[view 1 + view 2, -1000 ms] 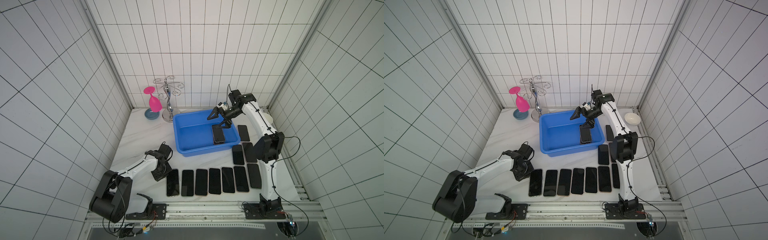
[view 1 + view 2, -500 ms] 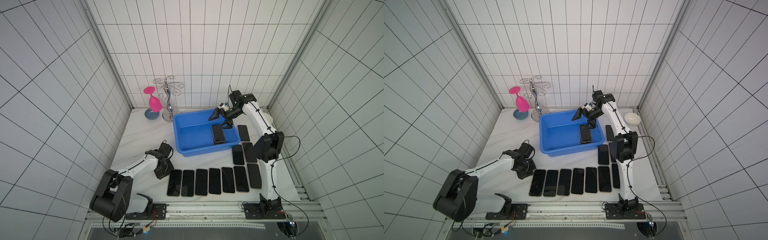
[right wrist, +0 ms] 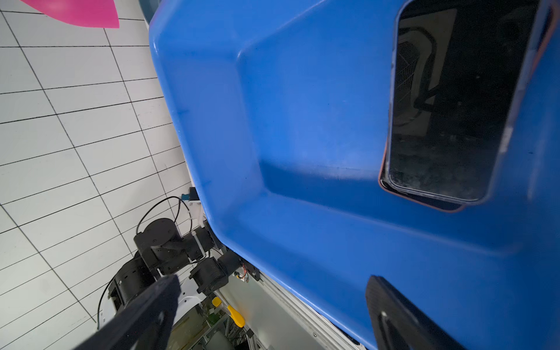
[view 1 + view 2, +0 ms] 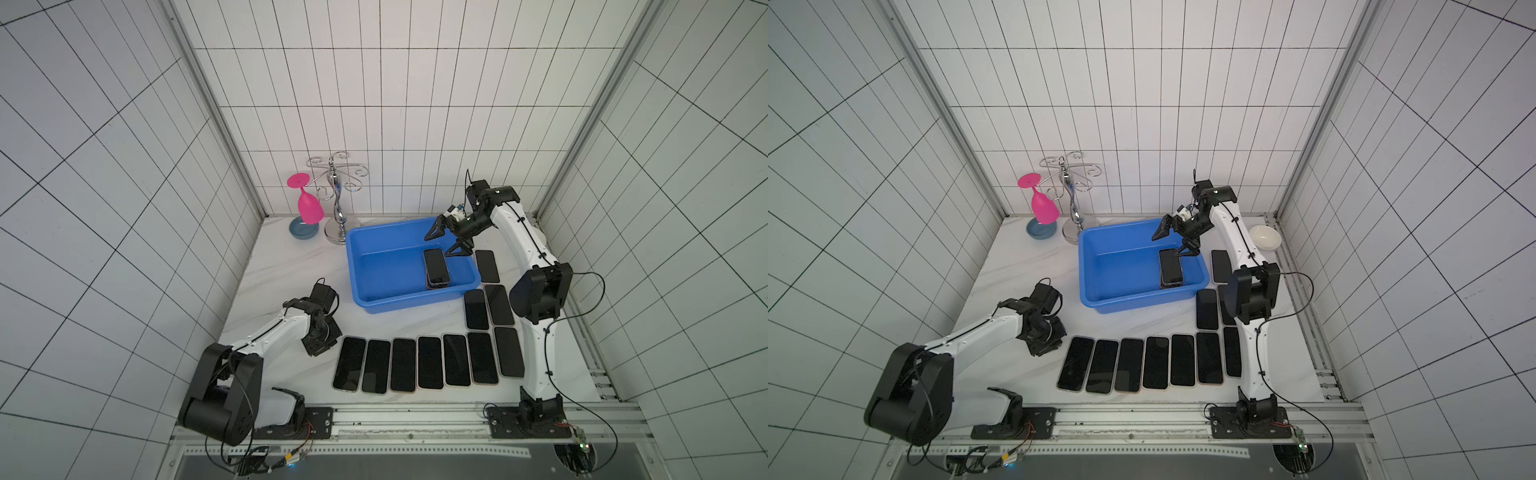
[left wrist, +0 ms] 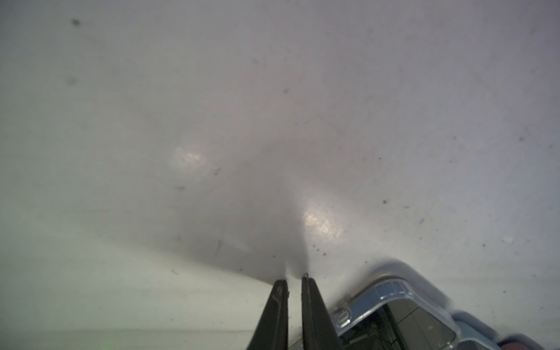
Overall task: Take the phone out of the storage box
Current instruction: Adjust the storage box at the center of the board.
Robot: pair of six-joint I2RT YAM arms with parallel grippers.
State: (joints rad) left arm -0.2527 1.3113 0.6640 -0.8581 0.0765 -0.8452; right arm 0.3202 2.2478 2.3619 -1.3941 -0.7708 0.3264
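Only the right wrist view catches the lower phone [image 3: 424, 202] rimmed orange.

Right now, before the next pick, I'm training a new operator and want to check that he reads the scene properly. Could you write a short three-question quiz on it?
1. True or false: the fingers of the right gripper stand open over the storage box, holding nothing.
2. The pink glass is: A) lying in the box; B) upside down over the small dish; C) standing among the phones on the table.
3. How many phones lie in the storage box?
Key: 1 true; 2 B; 3 two, one stacked on the other.
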